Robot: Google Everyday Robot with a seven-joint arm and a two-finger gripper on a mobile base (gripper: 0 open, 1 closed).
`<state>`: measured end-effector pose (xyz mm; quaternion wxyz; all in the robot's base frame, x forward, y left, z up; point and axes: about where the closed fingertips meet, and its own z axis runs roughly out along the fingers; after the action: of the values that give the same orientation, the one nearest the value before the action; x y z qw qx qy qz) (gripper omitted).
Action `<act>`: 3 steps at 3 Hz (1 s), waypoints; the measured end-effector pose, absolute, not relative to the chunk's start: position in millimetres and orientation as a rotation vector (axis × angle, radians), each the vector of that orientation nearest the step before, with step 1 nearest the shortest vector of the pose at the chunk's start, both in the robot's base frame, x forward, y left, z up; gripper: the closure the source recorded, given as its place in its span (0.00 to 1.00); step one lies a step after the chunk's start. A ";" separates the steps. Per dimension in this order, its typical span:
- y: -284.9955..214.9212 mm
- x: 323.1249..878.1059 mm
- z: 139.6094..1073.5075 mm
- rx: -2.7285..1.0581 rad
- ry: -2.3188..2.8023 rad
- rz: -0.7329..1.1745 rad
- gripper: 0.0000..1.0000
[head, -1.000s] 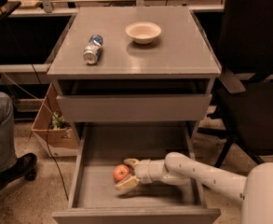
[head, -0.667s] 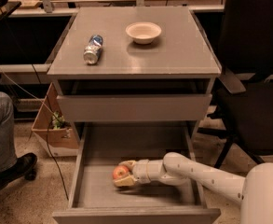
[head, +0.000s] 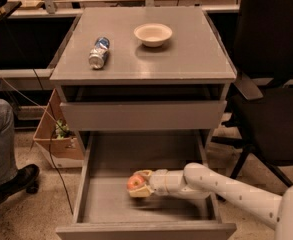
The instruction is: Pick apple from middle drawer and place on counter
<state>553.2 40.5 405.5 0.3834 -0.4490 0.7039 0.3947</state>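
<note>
The red-orange apple (head: pixel 135 182) sits between the fingers of my gripper (head: pixel 137 184), inside the open middle drawer (head: pixel 106 204), left of its centre. The gripper is shut on the apple. My white arm (head: pixel 221 184) reaches in from the lower right, over the drawer's right side. The grey counter (head: pixel 186 54) tops the cabinet above, with a shallower drawer front (head: pixel 143 115) between it and the open drawer.
A beige bowl (head: pixel 153 34) and a crushed silver-blue can (head: pixel 99 52) lie on the counter. A black office chair (head: pixel 271 99) stands to the right. A person's leg and shoe (head: pixel 6 159) and a cardboard box (head: pixel 56 139) are on the left.
The gripper has closed around the apple and shifted slightly with it; the arm has barely moved otherwise.
</note>
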 end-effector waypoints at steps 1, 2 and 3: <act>-3.2 551.9 446.8 -1.160 1.799 0.948 1.00; -58.6 557.1 517.3 -1.232 1.800 0.835 1.00; -90.8 565.9 579.6 -1.297 1.787 0.712 1.00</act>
<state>565.9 -90.8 579.6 0.3994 -0.5126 0.7060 0.2814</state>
